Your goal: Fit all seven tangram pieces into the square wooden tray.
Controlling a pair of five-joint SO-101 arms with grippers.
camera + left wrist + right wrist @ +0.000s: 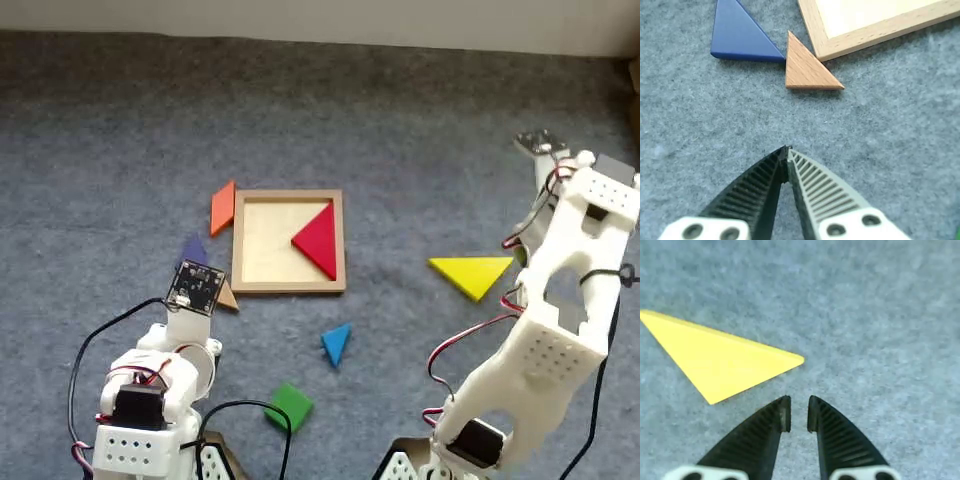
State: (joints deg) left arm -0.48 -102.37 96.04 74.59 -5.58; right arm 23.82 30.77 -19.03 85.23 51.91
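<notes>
Square wooden tray [288,194] sits mid-table on grey carpet [120,130], flat. One piece is inside: the red triangle [318,240], in the tray's right half, long edge along the right wall, point facing left. The rest of the tray floor is bare wood.

Six pieces lie outside it:
- The orange piece [223,207] is just beside the tray's far left corner.
- The dark blue triangle [192,248] is left of the tray and partly hidden by the left arm's wrist in the high view. In the left wrist view, one tip of the blue triangle [740,35] meets the wooden triangle [805,67].
- The wooden triangle lies against the near left corner of the tray rim [875,31], touching or close to it; can't tell which.
- The small blue triangle [336,343] is near of the tray, apart from it.
- The green square [290,406] is nearer still, slightly left of the small blue triangle.
- The yellow triangle [472,273] is right of the tray, well apart from it, flat on the carpet.

The left gripper [787,151] has its fingers together at the tips with nothing between them. It is low over bare carpet, just near of the wooden triangle and touching no piece.

The right gripper [798,412] has its fingers a little apart with a narrow gap, holding nothing. It hovers beside one corner of the yellow triangle [720,357], not touching it. In the high view the right arm stands at the right side of the table, with the yellow triangle just to its left.
</notes>
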